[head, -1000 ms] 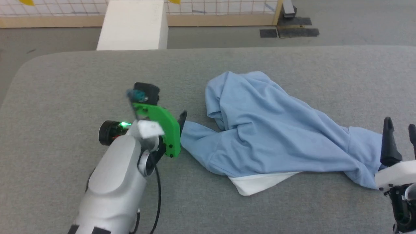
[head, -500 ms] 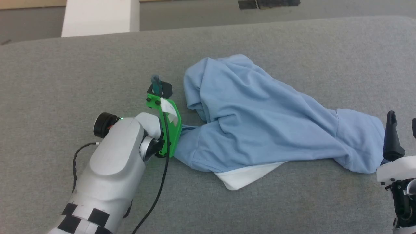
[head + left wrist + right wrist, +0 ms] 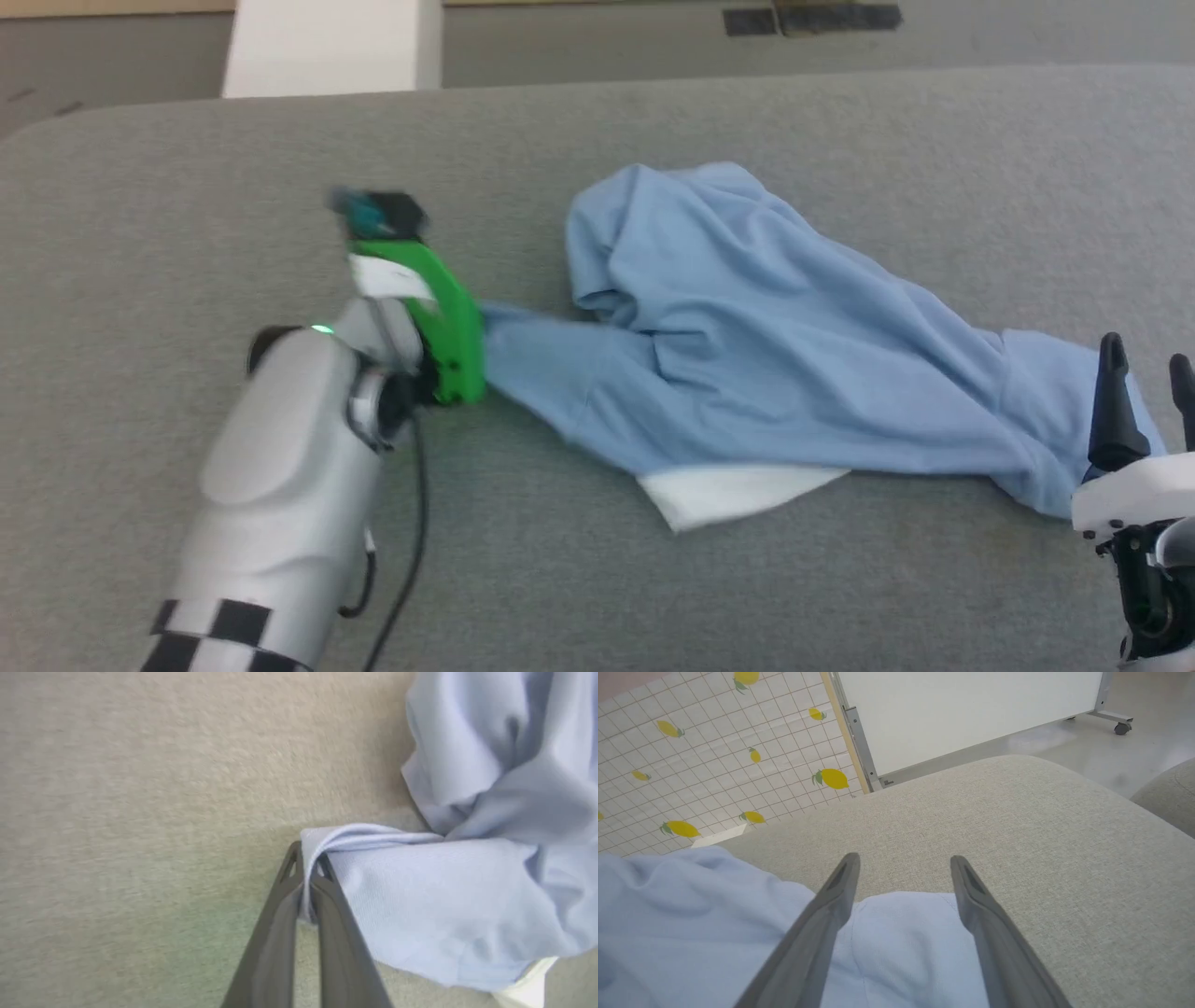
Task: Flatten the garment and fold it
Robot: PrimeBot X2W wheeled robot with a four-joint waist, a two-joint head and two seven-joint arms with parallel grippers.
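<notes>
The garment (image 3: 775, 345), a light-blue shirt of soft, fine-knit cloth, lies in a long rumpled heap on the grey woven-fabric bench (image 3: 653, 597). A smooth white band (image 3: 738, 490) pokes out as a flat triangle from under the garment's near edge. At the garment's left tip, the left hand (image 3: 308, 858) has its two slim, dark, tapering fingers pinched together on a rolled fold of the blue cloth, which draws out into a narrow point there. A bright green plastic bracket (image 3: 448, 317) sits on that wrist. At the garment's right end, the right hand (image 3: 903, 859) stands wide apart over the hem, its fingers gripping nothing.
</notes>
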